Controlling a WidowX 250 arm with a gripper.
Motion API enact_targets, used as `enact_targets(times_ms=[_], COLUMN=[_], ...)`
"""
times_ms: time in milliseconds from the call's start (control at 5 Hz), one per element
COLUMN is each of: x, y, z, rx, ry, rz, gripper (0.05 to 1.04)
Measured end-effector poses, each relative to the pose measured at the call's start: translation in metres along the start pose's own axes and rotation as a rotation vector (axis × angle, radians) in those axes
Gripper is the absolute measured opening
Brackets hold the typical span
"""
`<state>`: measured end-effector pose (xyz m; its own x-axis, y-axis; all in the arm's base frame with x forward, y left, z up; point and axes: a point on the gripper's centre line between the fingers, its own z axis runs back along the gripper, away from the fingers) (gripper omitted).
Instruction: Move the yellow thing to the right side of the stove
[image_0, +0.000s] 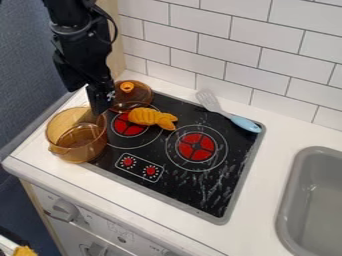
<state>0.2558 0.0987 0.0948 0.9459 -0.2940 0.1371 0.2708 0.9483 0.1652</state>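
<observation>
Okay, your pincer (100, 106) hangs by the amber pot (77, 135), just over its rim; whether they touch, you cannot tell. It is wide open and has hold of nothing. Just beside it, on the stove's far side, sits the amber lid (131, 95). Next, to its right, lies the yellow thing (152, 118), on its side across the left burner (128, 125). Expect it to be light and fairly stiff, its smooth skin perhaps a little slippery. You'd do best to take it across the plump ribbed middle, not the narrow tail, and lift clear of the lid. Farther right of the pincer is the right burner (196, 147), a sensible target, then the blue-handled spatula (230, 113) behind it. Farthest off, the grey sink (314, 200) is set in the worktop (270, 172).
</observation>
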Motion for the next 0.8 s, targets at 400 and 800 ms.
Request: enact_targets(times_ms=[400, 800], x=[0.009, 0.044], y=[-0.008, -0.019], z=[-0.019, -0.032], rx=[-0.137, -0.192], ry=[0.035, 0.116], rz=[-0.189, -0.519], gripper=[1.001, 1.001])
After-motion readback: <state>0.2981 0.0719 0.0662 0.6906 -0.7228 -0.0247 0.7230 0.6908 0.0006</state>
